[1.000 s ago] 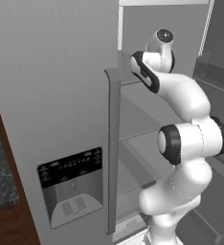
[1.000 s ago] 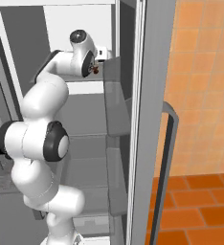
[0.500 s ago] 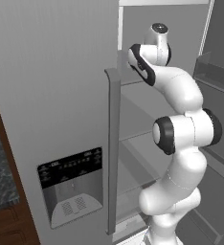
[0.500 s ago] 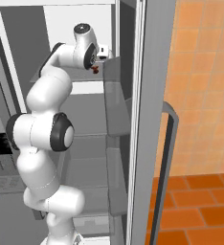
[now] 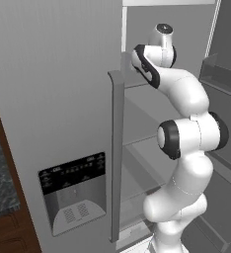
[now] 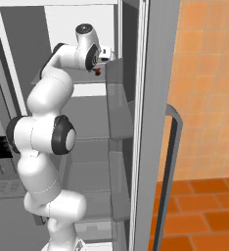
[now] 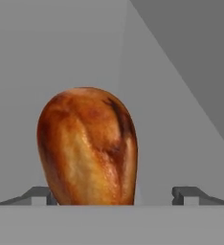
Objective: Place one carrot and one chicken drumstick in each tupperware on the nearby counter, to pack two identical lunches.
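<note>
Grey fridge shelf (image 7: 190,143) under browned chicken drumstick (image 7: 87,148), gripper (image 7: 116,194) fingers seemingly spread, not gripping.

My arm (image 5: 186,148) is glossy white all over, built of fat rounded segments like stacked capsules, with black rings and black round caps at the joints. I see a dark disc on top of the uppermost joint and a black band curving along the wrist link. My end effector (image 7: 118,194) shows two small dark grey finger tips (image 7: 185,194), flat and squared.
</note>
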Motion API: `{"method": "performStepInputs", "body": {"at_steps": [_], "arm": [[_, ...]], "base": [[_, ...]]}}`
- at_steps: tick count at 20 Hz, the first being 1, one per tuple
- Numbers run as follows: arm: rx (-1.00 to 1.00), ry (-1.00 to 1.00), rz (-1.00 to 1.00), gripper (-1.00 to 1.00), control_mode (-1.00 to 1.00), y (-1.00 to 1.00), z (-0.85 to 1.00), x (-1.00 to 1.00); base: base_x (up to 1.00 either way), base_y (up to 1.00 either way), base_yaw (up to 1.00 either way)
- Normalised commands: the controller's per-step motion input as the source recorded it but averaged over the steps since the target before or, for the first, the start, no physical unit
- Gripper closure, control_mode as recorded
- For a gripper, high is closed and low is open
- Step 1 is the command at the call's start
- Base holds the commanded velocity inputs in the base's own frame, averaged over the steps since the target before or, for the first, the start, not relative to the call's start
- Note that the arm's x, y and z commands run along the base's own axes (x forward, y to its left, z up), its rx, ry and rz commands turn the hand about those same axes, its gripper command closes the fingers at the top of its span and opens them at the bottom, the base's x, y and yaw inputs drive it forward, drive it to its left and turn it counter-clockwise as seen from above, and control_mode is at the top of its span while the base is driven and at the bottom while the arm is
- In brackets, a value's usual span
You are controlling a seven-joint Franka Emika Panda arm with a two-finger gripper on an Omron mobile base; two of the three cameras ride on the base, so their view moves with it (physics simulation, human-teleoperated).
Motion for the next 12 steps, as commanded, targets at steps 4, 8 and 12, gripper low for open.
{"method": "performStepInputs", "body": {"at_steps": [4, 8, 12], "arm": [[0.00, 0.02, 0.00, 1.00, -1.00, 0.07, -0.17, 0.00], [0.00, 0.04, 0.00, 1.00, -1.00, 0.05, -0.07, -0.05], [0.00, 0.01, 0.00, 1.00, -1.00, 0.09, -0.09, -0.23]], "base": [[0.00, 0.00, 0.00], [0.00, 0.00, 0.00], [0.00, 0.00, 0.00]]}}
